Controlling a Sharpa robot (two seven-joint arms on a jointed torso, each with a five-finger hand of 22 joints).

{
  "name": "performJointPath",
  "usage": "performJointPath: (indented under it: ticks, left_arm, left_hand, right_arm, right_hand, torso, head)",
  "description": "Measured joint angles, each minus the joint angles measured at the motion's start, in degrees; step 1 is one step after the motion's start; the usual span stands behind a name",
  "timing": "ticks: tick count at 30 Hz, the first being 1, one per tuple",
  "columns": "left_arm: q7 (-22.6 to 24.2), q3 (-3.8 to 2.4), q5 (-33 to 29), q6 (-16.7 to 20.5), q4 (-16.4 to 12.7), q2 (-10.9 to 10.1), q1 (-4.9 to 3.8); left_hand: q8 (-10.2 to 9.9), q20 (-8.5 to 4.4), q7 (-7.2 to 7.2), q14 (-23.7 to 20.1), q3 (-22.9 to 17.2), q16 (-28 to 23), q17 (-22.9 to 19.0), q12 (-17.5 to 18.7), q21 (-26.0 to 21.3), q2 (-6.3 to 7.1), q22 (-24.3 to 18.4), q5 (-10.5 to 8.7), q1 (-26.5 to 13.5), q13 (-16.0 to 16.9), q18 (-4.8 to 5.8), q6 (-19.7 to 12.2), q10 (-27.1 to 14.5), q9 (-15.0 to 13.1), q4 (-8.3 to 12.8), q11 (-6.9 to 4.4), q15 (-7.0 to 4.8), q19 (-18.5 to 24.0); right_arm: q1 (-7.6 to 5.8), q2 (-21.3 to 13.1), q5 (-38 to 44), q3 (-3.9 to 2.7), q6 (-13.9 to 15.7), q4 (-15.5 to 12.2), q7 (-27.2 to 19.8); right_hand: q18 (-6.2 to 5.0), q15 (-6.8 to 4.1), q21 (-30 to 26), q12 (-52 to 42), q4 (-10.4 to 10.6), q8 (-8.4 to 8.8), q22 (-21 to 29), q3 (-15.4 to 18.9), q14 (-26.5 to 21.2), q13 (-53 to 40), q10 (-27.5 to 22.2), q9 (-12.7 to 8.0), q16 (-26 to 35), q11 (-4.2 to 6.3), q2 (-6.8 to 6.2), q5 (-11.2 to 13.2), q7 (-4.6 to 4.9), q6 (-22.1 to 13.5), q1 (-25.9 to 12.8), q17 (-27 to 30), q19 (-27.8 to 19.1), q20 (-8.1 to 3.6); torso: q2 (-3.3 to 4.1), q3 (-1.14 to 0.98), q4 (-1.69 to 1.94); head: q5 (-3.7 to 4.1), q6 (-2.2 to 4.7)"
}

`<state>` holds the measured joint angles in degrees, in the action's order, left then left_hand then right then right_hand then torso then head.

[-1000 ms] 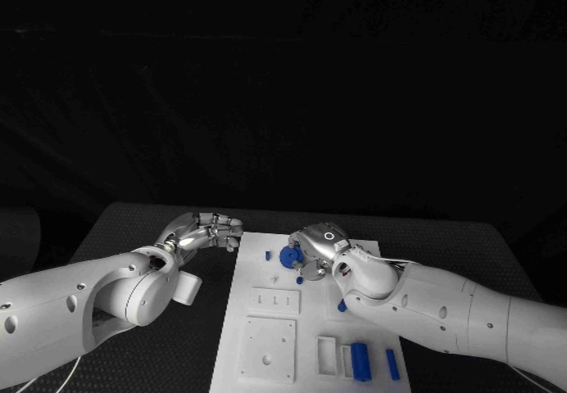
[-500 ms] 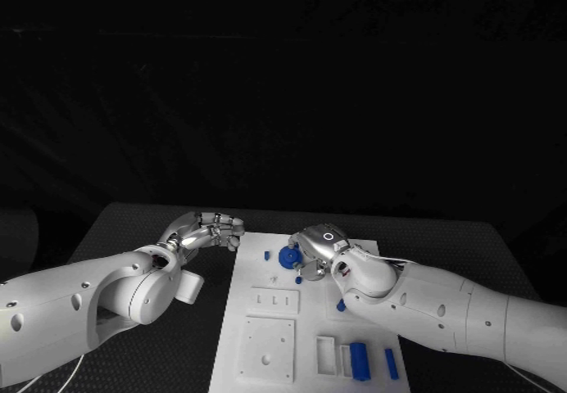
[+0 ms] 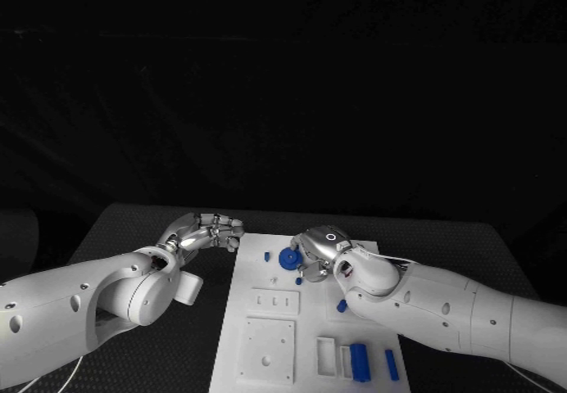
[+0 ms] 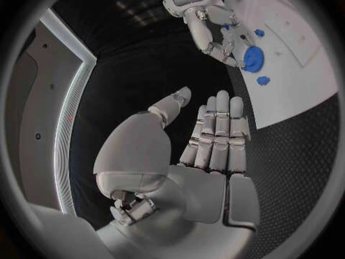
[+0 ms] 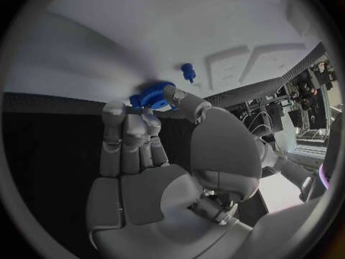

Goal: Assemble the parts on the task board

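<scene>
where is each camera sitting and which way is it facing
Head view: on the robot's head, looking down at the task board; both white arms enter.
Left wrist view: behind the left robot hand, open beside the board.
Right wrist view: behind the right robot hand, fingers on the blue gear.
Shared: all three views show that gear and the right robot hand.

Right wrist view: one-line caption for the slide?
Right hand grips a round blue toothed part on the white task board.
</scene>
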<state>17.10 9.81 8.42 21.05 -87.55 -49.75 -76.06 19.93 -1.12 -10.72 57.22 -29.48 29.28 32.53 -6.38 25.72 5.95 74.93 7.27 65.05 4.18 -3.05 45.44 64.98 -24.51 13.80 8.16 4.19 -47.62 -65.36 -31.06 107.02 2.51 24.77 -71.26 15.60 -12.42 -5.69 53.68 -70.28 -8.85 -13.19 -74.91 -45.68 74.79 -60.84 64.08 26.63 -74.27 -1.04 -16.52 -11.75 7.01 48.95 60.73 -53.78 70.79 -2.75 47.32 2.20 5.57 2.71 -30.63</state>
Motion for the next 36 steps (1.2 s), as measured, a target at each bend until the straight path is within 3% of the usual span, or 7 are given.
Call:
performJointPath:
  ticks: [5,8,18,21,23,30,36]
  left_arm:
    - [0.0,0.0,0.0,0.0,0.0,-0.1,0.0]
    - [0.0,0.0,0.0,0.0,-0.1,-0.1,0.0]
    - [0.0,0.0,0.0,0.0,-0.1,-0.4,-0.01]
    - [0.0,0.0,0.0,0.0,-0.2,-0.4,0.0]
    - [0.0,0.0,0.0,0.0,-0.2,-0.5,0.0]
    - [0.0,0.0,0.0,0.0,0.0,-0.7,0.0]
    - [0.1,0.0,0.0,0.0,0.2,-0.7,0.01]
  left_hand:
    - [0.0,0.0,0.0,0.0,0.0,0.0,0.0,0.0,0.0,0.0,0.0,0.0,0.0,0.0,0.04,0.0,0.0,0.0,0.0,0.0,0.0,0.0]
    - [0.0,0.0,0.0,0.0,0.0,0.0,0.0,0.0,0.0,0.0,0.0,0.0,0.0,0.0,0.07,0.0,0.0,0.0,0.0,0.0,0.0,0.0]
    - [0.0,-0.23,0.0,0.0,0.0,0.0,0.1,0.0,0.0,0.0,0.0,0.0,0.0,0.0,0.41,0.0,0.0,0.0,0.0,0.0,0.0,0.2]
    - [0.0,-0.23,0.0,0.0,0.0,0.0,0.1,0.0,0.0,0.0,0.0,0.0,0.0,0.0,0.42,0.0,0.0,0.0,0.0,0.0,0.0,0.2]
    - [0.0,-0.23,0.0,0.0,0.0,0.0,0.0,0.0,0.0,0.0,0.0,0.0,0.0,0.0,0.43,0.0,0.0,0.0,0.0,0.0,0.0,0.2]
    - [0.0,-0.23,0.0,0.0,0.0,-0.2,0.1,0.0,0.0,0.0,0.0,0.0,0.0,0.0,0.47,0.0,0.0,0.0,0.0,0.0,0.0,0.2]
    - [0.0,-0.22,0.0,0.0,0.0,-0.2,0.2,0.0,0.0,0.0,0.0,0.0,0.0,0.0,0.51,0.0,0.0,-0.1,0.0,0.0,0.0,0.2]
  right_arm:
    - [0.21,-0.9,-0.9,0.17,-0.8,0.0,0.0]
    - [0.18,-1.3,-1.2,0.13,-1.0,-0.3,0.1]
    - [0.3,-3.7,-2.3,0.23,-0.2,-2.5,0.2]
    - [0.31,-5.1,-3.1,-0.14,1.2,-3.6,-0.2]
    - [0.22,-6.4,-4.6,-0.63,2.7,-4.5,-0.8]
    - [-1.28,-11.8,-14.2,-1.65,5.2,-6.4,-7.5]
    - [-1.29,-15.1,-24.5,-1.65,4.6,-5.5,-15.4]
  right_hand:
    - [0.0,0.2,0.0,0.0,-0.7,-0.25,0.0,-1.2,0.2,0.0,0.0,0.0,0.0,0.0,0.68,-7.8,0.04,0.0,0.7,-0.3,0.0,0.01]
    - [0.01,0.2,0.0,0.0,-2.1,-0.5,0.0,-1.9,0.2,0.0,0.0,-0.1,0.2,0.0,1.64,-10.9,0.05,0.1,1.6,-0.4,0.0,0.01]
    - [0.01,0.2,0.0,0.0,-2.8,-0.77,0.0,-2.6,0.2,0.0,0.0,-0.1,0.2,0.01,1.74,-12.4,0.08,0.1,1.7,-0.5,0.0,0.02]
    - [0.01,0.2,0.0,0.0,-2.9,-0.77,0.0,-2.6,0.2,0.0,0.0,-0.1,0.2,0.01,1.74,-12.4,0.08,0.1,1.7,-0.5,0.0,0.03]
    - [0.01,0.2,0.0,0.0,-2.9,-0.77,0.0,-2.6,0.2,0.0,0.0,-0.1,0.2,0.01,1.74,-11.7,0.07,0.1,1.7,-0.5,-0.1,0.1]
    - [0.01,0.73,0.0,0.0,-1.7,-1.05,0.0,-1.2,0.3,0.0,-0.1,-0.2,0.7,-0.16,0.67,-4.1,0.06,0.2,0.7,-0.6,0.1,-0.01]
    - [0.04,1.19,-0.2,0.0,-1.8,-1.15,0.0,3.5,0.2,-0.2,-0.7,-0.2,0.9,-1.13,1.46,1.1,0.22,0.0,-0.6,-0.8,0.1,0.0]
  torso:
    - [0.0,-0.04,-0.09]
    - [-0.01,-0.07,-0.09]
    - [-0.01,-0.14,-0.13]
    - [-0.01,-0.14,-0.15]
    - [-0.01,-0.14,-0.15]
    - [-0.03,-0.16,-0.27]
    - [-0.12,-0.35,-0.6]
  head:
    - [-0.13,-0.03]
    - [-0.19,-0.07]
    - [-0.22,0.23]
    - [-0.15,0.43]
    - [-0.07,0.52]
    - [0.19,0.8]
    - [0.52,1.04]
